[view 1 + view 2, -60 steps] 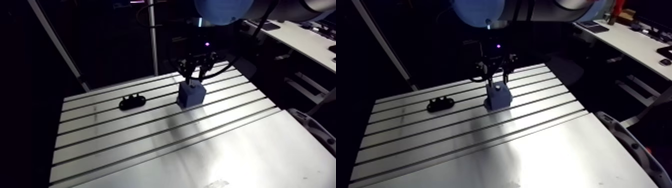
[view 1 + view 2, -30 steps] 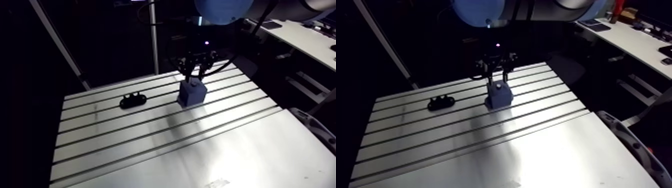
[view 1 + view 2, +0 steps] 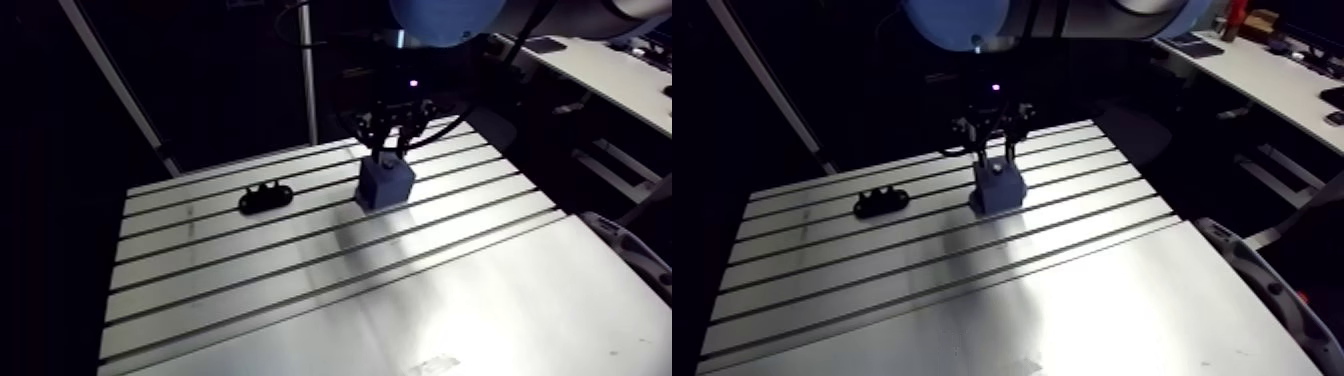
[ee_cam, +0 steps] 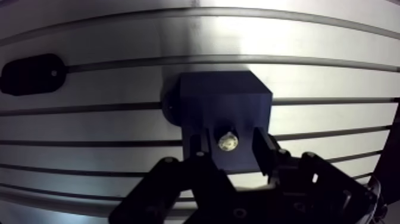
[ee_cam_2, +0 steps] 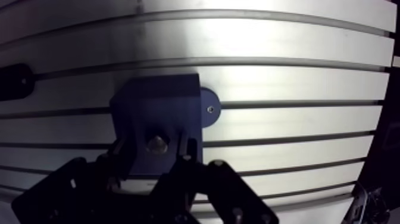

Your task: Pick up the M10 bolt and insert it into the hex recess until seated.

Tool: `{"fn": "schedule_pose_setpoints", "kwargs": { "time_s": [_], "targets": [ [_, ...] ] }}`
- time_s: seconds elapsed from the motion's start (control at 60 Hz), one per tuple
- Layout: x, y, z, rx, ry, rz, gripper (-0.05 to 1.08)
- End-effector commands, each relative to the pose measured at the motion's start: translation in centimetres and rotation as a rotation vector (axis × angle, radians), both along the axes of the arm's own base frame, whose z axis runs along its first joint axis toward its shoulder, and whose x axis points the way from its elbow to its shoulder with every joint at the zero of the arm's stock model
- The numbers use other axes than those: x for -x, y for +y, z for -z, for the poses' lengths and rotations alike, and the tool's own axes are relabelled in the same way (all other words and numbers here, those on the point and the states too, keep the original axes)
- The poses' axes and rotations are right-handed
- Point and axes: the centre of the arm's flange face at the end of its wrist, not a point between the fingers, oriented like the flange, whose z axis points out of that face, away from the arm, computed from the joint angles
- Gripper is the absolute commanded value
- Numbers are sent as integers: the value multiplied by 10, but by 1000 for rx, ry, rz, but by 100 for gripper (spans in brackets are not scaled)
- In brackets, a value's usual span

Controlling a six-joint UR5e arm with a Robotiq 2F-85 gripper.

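The black two-finger gripper (image 4: 231,134) hung over the dark blue plastic block (image 4: 221,101) on the slotted aluminium table (image 4: 333,74). Its fingers were spread and gripped nothing. Between them, clear of both, the silvery M10 bolt (image 4: 228,142) sat in the block's top. A black oblong bracket (image 4: 33,74) lay well apart.

I read this as a robotics lab or workshop. My arm (image 3: 1072,20) with its light-blue cap (image 3: 445,15) hangs over a slotted aluminium surface (image 3: 300,295). On it sit a blue block (image 3: 385,185), with a screwed tab at one slot, and a black part (image 3: 265,199).
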Motion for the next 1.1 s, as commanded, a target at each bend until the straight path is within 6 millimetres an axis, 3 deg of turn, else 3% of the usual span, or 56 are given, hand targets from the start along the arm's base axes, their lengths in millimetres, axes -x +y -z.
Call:
{"fn": "schedule_pose_setpoints", "kwargs": {
  "time_s": [0.017, 1.1],
  "targets": [
    [0, 0, 1, -1, -2, 2, 53],
    [-4, -1, 6, -1, -15, 15, 61]
  ]
}}
